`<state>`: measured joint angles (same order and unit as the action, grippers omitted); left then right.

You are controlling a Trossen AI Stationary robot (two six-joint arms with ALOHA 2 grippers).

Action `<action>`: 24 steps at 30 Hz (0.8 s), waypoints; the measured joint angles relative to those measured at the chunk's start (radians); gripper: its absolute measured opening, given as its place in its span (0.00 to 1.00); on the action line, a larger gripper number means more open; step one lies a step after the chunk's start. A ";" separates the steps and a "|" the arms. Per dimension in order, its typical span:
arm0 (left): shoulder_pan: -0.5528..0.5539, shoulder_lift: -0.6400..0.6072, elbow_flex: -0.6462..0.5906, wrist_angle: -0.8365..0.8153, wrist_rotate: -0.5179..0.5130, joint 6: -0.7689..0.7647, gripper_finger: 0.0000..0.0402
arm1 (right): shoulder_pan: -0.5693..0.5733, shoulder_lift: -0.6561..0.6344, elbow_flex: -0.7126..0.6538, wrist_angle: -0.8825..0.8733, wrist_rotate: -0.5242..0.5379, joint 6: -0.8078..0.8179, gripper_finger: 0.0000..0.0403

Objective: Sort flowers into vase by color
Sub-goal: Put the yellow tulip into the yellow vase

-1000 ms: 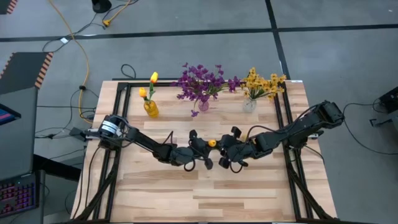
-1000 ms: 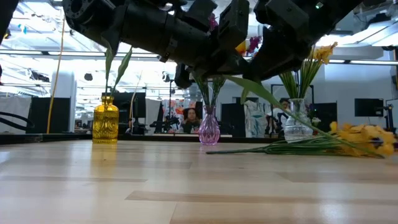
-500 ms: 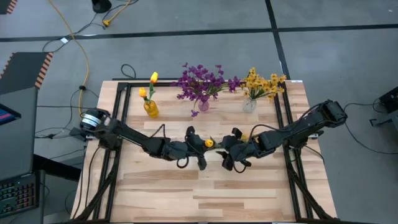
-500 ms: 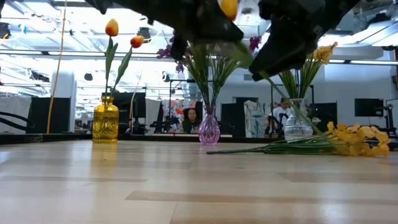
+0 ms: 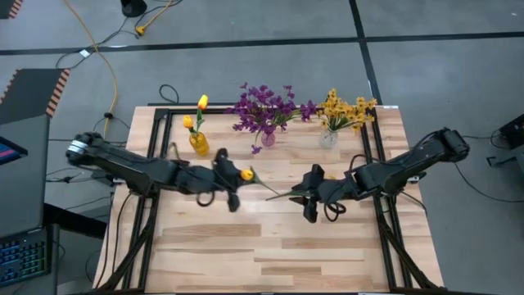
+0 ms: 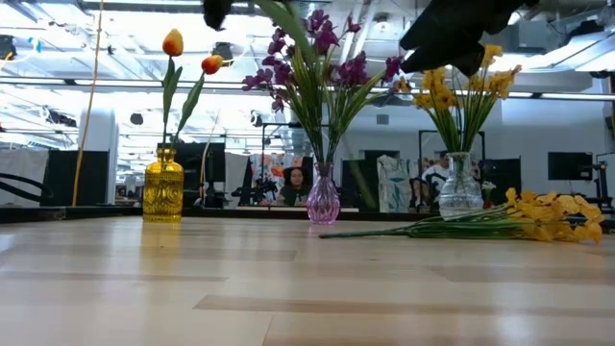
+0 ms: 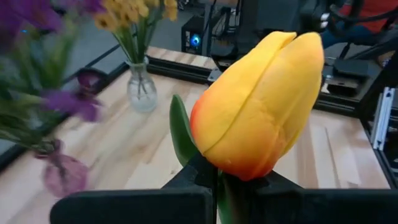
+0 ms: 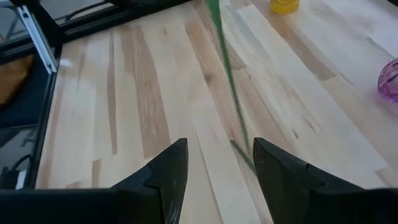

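three vases stand in a row along the far side of the tabletop (image 5: 270,246), and the purple vase (image 5: 268,138) in the middle serves as landmark. it holds one bushy bunch of purple flowers (image 5: 266,106). to its left the yellow vase (image 5: 198,143) holds two orange-yellow tulips (image 5: 196,111) on thin green stems. to its right the clear glass vase (image 5: 327,138) holds a bunch of small yellow flowers (image 5: 348,108). in the low view more yellow sprigs (image 6: 538,216) lie flat on the tabletop, to the right of the purple vase.

a third tulip (image 5: 246,174) hangs in the air in front of the purple vase and a little to its left — clenched at the base of the bud by the left end effector (image 5: 233,176). the bud is plump, yellow shading to orange-red at the bottom, with one green leaf curling beside it; its long green stem runs out rightward toward the right arm.

the right end effector (image 5: 304,197) sits in front of the purple vase and to its right, fingers spread apart and released — the tulip stem passes between them in the right wrist view without being pinched.
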<state>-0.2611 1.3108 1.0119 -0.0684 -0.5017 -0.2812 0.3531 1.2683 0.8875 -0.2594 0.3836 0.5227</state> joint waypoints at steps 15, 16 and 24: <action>0.000 -0.412 0.000 -0.239 -0.034 0.124 0.00 | -0.002 -0.004 0.000 -0.017 0.007 0.000 0.51; 0.000 -0.435 0.000 -0.254 -0.045 0.125 0.00 | -0.002 -0.004 0.000 -0.018 0.008 0.000 0.51; 0.000 -0.607 0.000 -0.393 -0.113 0.141 0.00 | -0.002 -0.004 0.000 -0.018 0.008 0.000 0.51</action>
<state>-0.2611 0.7041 1.0119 -0.4617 -0.6149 -0.1401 0.3508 1.2644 0.8875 -0.2771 0.3920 0.5224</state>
